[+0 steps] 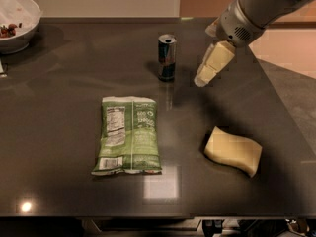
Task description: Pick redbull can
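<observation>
The redbull can (167, 57) stands upright on the dark table (59, 93), toward the back and near the middle. It is slim, dark blue and silver, with a silver top. My gripper (204, 74) hangs from the arm that comes in from the upper right. It points down and to the left, just right of the can and apart from it, above the table. It holds nothing that I can see.
A green snack bag (127, 135) lies flat in front of the can. A yellow sponge (233, 149) lies at the front right. A white bowl (15, 21) with some food sits at the back left corner. The table's right edge runs close behind the arm.
</observation>
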`<move>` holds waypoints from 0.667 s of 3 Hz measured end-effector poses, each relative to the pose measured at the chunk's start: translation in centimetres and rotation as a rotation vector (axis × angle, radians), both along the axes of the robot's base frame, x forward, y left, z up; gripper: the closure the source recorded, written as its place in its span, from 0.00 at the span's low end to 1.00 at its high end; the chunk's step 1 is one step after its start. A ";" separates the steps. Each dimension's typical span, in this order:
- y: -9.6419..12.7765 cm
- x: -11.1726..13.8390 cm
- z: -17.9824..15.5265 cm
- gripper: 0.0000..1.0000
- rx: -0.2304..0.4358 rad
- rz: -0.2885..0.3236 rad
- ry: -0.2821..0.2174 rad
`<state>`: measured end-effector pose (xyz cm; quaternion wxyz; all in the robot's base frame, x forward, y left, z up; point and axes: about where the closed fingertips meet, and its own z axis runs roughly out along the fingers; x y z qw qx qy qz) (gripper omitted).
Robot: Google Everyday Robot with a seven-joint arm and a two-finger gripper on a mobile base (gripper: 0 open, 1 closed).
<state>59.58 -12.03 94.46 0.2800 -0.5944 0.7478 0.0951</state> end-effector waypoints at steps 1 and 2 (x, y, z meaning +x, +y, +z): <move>1.6 1.7 -0.5 0.00 0.028 0.004 -0.008; 3.3 4.4 -1.9 0.00 0.061 -0.008 0.011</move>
